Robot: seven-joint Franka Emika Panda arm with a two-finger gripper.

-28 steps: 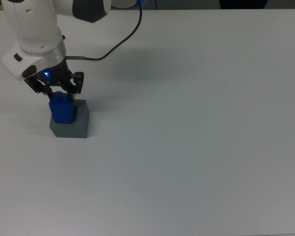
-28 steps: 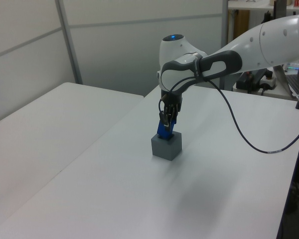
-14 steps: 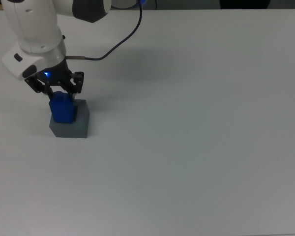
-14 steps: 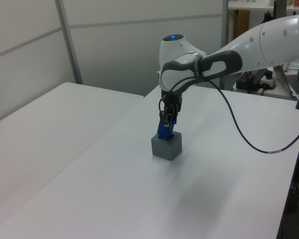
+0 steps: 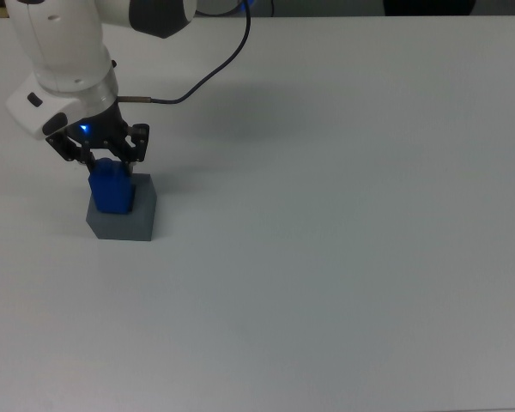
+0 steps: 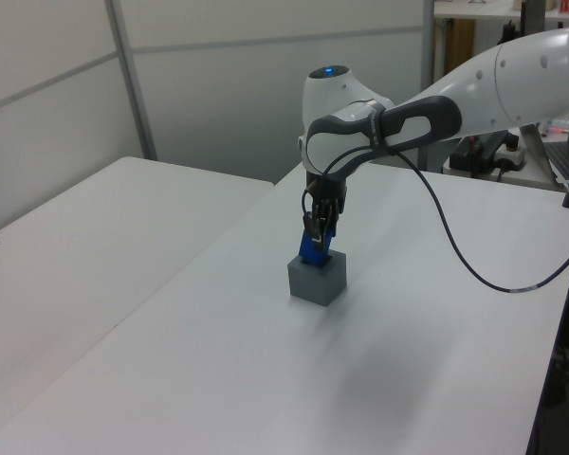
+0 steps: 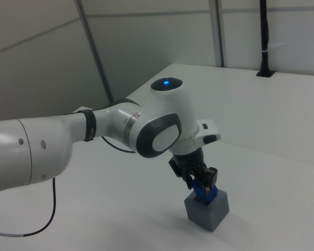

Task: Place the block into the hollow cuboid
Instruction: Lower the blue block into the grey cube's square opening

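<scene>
Pincer point(image 5: 108, 165) vertical, clasping block point(image 5: 111, 190) atop hollow cuboid point(image 5: 125, 221).

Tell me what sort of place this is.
Probably a robotics lab: a white robot arm works on a bare white table, with plain partition walls behind and cluttered equipment desks at the left view's right.

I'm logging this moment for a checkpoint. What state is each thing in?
blue block: tilted, lower end in the grey box's recess, top gripped by the tool.
grey hollow box: upright on the table, recess occupied by the block.
tool: shut on the block, directly above the box.
</scene>
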